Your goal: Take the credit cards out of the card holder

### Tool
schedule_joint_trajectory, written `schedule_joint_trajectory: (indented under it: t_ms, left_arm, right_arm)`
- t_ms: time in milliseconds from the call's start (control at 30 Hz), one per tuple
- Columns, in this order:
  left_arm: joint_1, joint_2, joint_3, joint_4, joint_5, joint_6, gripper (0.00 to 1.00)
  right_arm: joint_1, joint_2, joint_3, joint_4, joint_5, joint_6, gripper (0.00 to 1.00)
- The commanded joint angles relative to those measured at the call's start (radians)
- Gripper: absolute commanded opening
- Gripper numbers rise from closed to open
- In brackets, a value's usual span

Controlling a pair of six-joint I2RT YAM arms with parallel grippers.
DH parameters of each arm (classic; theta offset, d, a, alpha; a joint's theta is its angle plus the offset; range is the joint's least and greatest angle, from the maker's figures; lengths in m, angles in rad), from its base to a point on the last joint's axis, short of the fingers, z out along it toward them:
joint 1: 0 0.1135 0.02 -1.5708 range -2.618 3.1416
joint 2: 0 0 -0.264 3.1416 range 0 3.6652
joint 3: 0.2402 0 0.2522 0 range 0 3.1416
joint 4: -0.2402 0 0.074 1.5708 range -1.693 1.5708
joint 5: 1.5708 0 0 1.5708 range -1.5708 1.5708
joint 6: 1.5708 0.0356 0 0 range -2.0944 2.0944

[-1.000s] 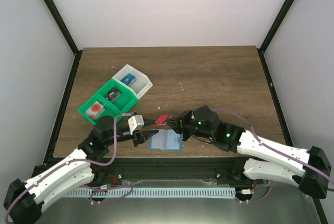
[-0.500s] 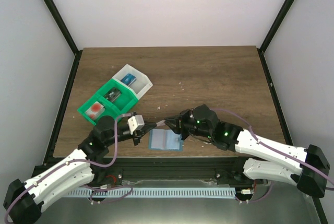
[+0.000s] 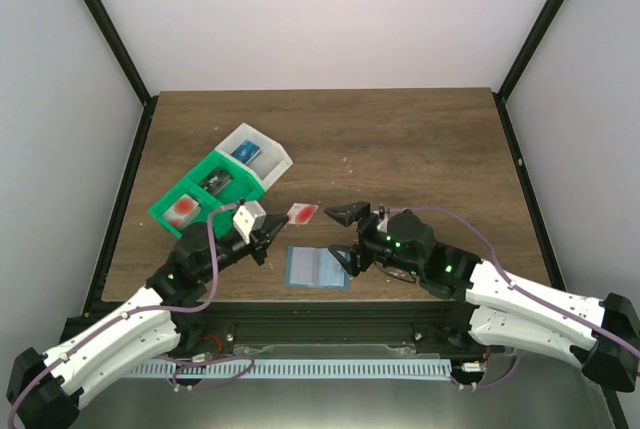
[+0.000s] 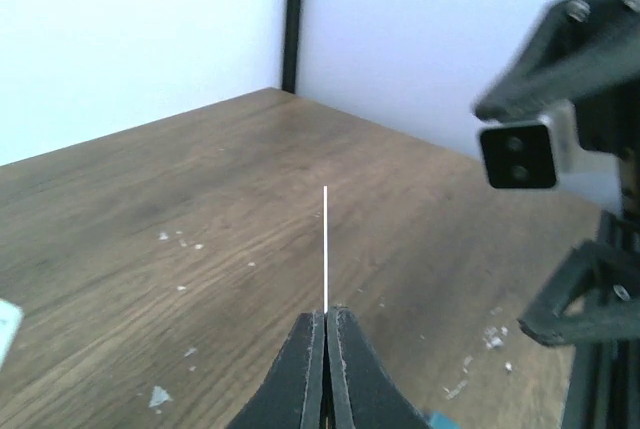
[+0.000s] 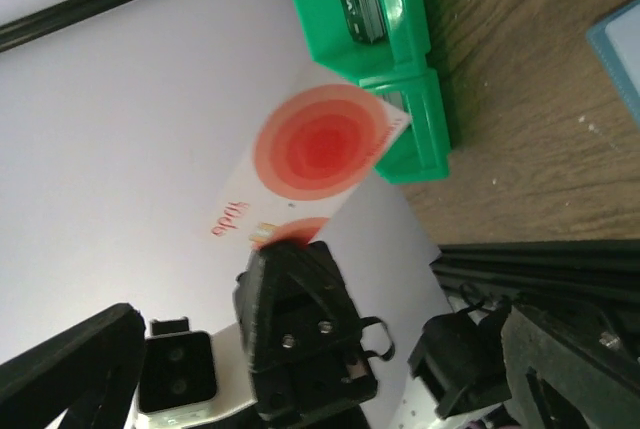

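One credit card (image 3: 303,213), white with a big red spot (image 5: 320,144), hangs above the table, pinched at one end by my left gripper (image 3: 281,225). In the left wrist view the card (image 4: 326,244) shows edge-on as a thin white line rising from the shut jaws of the left gripper (image 4: 327,312). My right gripper (image 3: 343,234) stands open just right of the card, not touching it. The card holder (image 3: 318,268) lies open and flat on the table below both grippers; a corner of the card holder (image 5: 622,47) shows in the right wrist view.
A green-and-white compartment tray (image 3: 215,184) sits at the back left, with a red-spotted card in its near compartment (image 3: 181,209). The tray's green wall (image 5: 405,144) shows behind the held card. The table's near edge runs just below the holder.
The card passed from my right gripper to my left. The left jaws shut on it, the right jaws opened and drew back to the right, and the left arm lifted the card leftward.
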Motion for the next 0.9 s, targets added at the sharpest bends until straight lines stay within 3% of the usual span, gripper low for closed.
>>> schedule_joint_trajectory:
  t_ms: [0, 167, 567, 867]
  left_arm:
    - [0.016, -0.008, 0.046, 0.005, -0.164, -0.137, 0.00]
    - [0.093, 0.005, 0.094, -0.065, -0.290, -0.323, 0.00]
    - [0.398, 0.013, 0.229, -0.342, -0.333, -0.681, 0.00]
    - [0.473, -0.019, 0.278, -0.583, -0.602, -0.845, 0.00]
  right_arm:
    - [-0.001, -0.033, -0.031, 0.008, 0.032, -0.110, 1.00]
    - [-0.001, -0.034, -0.071, 0.007, -0.005, -0.141, 1.00]
    - [-0.002, -0.056, -0.132, -0.012, -0.017, -0.140, 1.00]
    - [-0.001, -0.106, -0.170, -0.028, 0.001, -0.128, 1.00]
